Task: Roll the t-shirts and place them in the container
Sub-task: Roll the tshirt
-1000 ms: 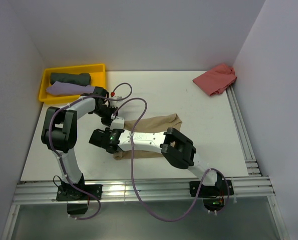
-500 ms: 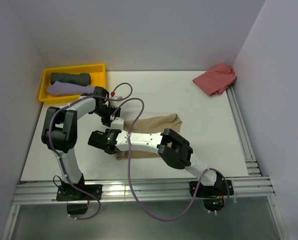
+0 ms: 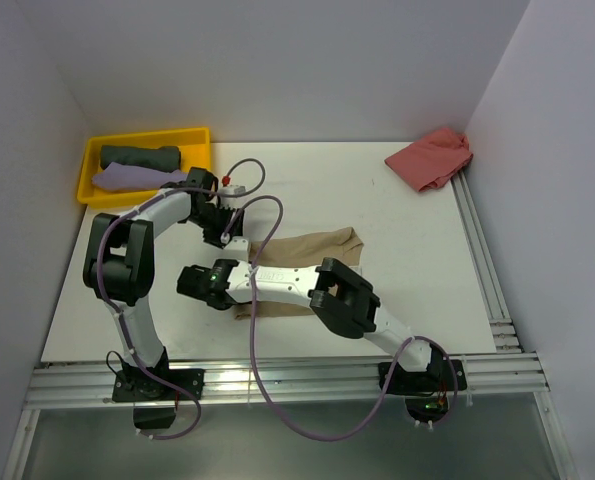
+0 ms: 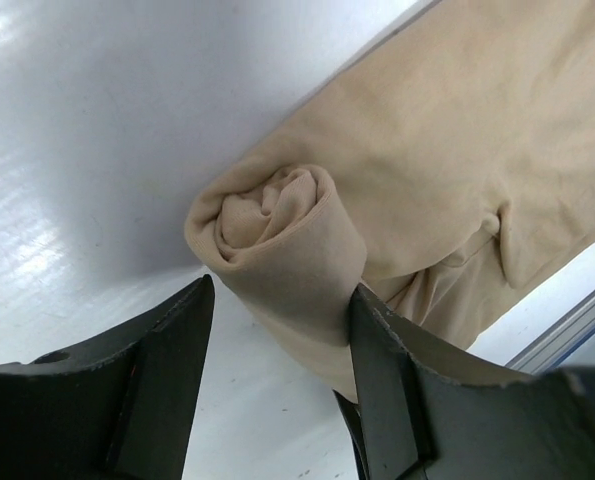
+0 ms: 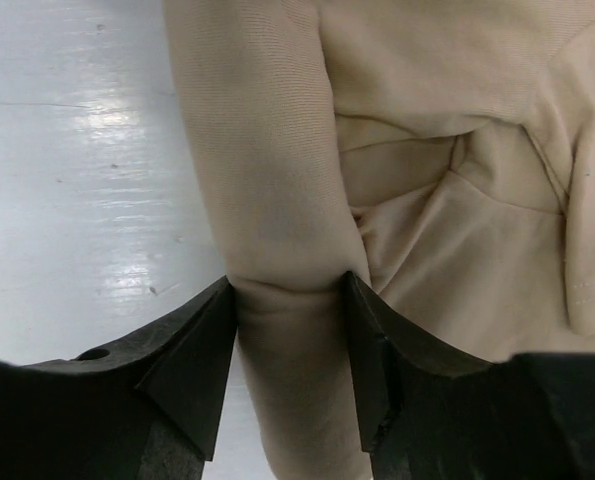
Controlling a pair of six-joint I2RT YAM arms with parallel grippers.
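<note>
Top external view: a tan-beige soft cloth t-shirt [image 3: 317,245] lies on the white table [image 3: 407,280], well apart from the yellow plastic tray [image 3: 147,132] and nearer the arms' bases than the tray is. A dark grey-green t-shirt [image 3: 139,157] and a lilac t-shirt [image 3: 127,178] lie inside the tray. A salmon-red t-shirt [image 3: 429,158] sits crumpled far across the table from the tray. The left fingers [image 3: 227,236] and right fingers [image 3: 199,285] both meet the tan-beige t-shirt at its rolled end, the end toward the tray.

Left wrist view: the rolled end shows as a loose spiral of cloth. The left fingers stand wide on either side of it. One brushes the cloth, while bare table shows between the other and the roll, so nothing is gripped.

Right wrist view: the right fingers pinch the roll across its thickness, the cloth dented on both sides. The flat remainder, with a sleeve, lies just beside.

The cloth looks light, limp and squashy, not fragile, and likely to spring loose once released. The best hold is probably across the whole roll near each end, never on a single layer
</note>
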